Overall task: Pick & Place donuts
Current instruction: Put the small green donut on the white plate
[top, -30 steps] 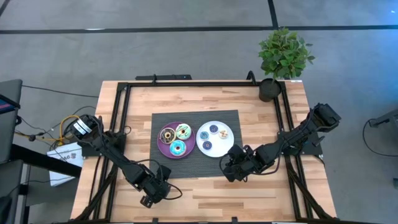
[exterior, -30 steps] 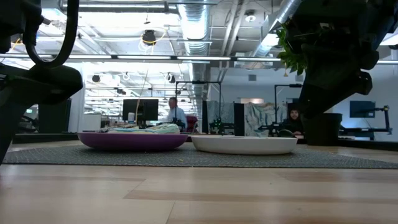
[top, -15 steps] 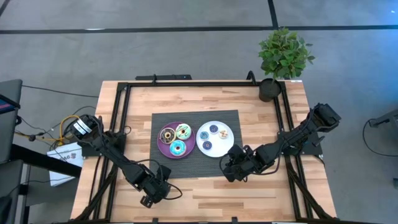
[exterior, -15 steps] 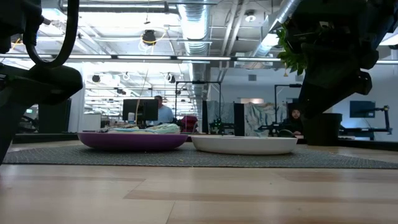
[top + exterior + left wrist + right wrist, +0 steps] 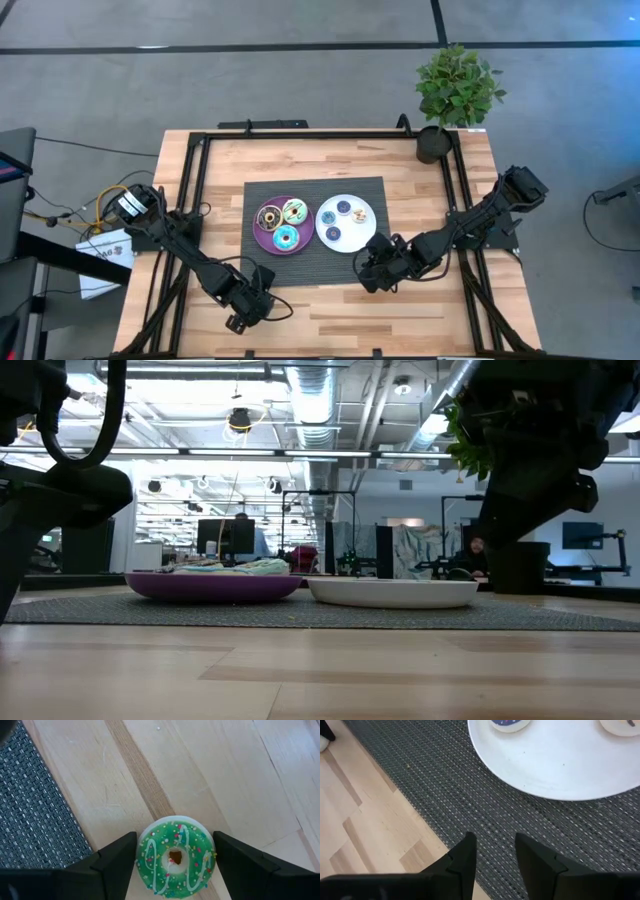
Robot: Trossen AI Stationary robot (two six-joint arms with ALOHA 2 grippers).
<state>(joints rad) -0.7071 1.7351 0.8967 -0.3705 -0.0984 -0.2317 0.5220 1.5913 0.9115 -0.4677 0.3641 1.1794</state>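
Between the left gripper's [image 5: 175,857] fingers sits a green donut [image 5: 175,857], unclasped; right gripper [image 5: 492,850] empty, parted.

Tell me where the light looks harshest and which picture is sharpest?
Low view: bright ceiling lights glare, and both arms are dark silhouettes. Left wrist view: sharpest, with the green donut crisp between the left claw's fingers. High view: even light, soft shadows under the plant.

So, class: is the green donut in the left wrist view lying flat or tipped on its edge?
Flat: the green donut lies icing-up on the wooden table, hole facing the camera.
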